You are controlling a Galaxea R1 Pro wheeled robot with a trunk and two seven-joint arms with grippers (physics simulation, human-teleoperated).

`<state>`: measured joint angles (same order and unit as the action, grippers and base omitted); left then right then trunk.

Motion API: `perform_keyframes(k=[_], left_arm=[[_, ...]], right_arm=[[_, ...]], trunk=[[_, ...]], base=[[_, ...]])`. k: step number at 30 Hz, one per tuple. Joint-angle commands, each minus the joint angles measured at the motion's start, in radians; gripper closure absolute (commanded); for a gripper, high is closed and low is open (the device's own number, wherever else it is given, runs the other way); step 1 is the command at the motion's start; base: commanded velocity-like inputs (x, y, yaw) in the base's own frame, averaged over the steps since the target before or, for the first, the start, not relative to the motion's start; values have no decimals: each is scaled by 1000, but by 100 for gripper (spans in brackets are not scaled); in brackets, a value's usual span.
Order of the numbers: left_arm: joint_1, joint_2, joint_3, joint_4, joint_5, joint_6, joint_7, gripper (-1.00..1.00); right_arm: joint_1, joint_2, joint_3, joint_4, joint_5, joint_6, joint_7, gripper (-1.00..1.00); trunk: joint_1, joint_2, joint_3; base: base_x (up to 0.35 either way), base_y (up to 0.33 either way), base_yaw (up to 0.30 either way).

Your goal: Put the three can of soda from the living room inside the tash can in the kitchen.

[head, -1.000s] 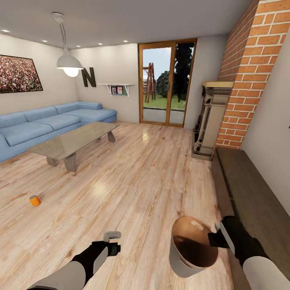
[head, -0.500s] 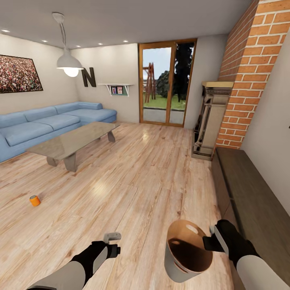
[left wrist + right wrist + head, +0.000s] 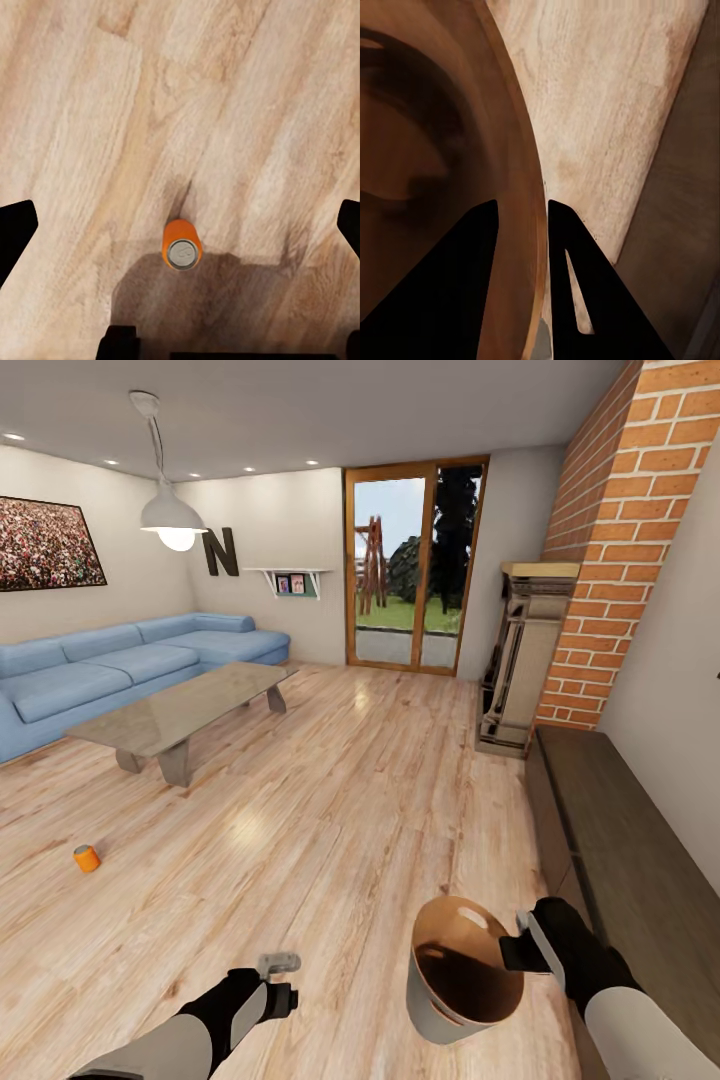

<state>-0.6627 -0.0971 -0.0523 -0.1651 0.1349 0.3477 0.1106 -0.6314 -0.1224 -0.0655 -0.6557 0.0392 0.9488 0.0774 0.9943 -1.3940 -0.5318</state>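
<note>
Right gripper (image 3: 520, 950) jaws clamp the rim of the grey-brown tapered bin (image 3: 455, 1000) (looks empty), left gripper (image 3: 279, 982) jaws wide open above an upright orange soda can (image 3: 181, 245) on the wood floor, another orange can (image 3: 87, 857) left near the blue sofa (image 3: 120, 665).

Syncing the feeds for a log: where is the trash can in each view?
Head view: trash can lower right, rim gripped by the right tool.
Right wrist view: its brown wall, rim between the fingers.
Left wrist view: an orange can on the wood floor.
Shared landmark: that floor.
</note>
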Motion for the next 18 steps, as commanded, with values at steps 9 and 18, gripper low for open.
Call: perform_keyframes(k=[9, 18], left_arm=[[0, -2, 0, 2, 0, 1, -4, -100], [0, -2, 0, 3, 0, 3, -7, -100]], right_arm=[[-11, 2, 4, -47, -15, 85, -1, 100], [-16, 2, 16, -275, -9, 98, -1, 100]], trunk=[[-23, 42, 19], [-58, 105, 47]], base=[[0, 0, 0], [0, 0, 0]])
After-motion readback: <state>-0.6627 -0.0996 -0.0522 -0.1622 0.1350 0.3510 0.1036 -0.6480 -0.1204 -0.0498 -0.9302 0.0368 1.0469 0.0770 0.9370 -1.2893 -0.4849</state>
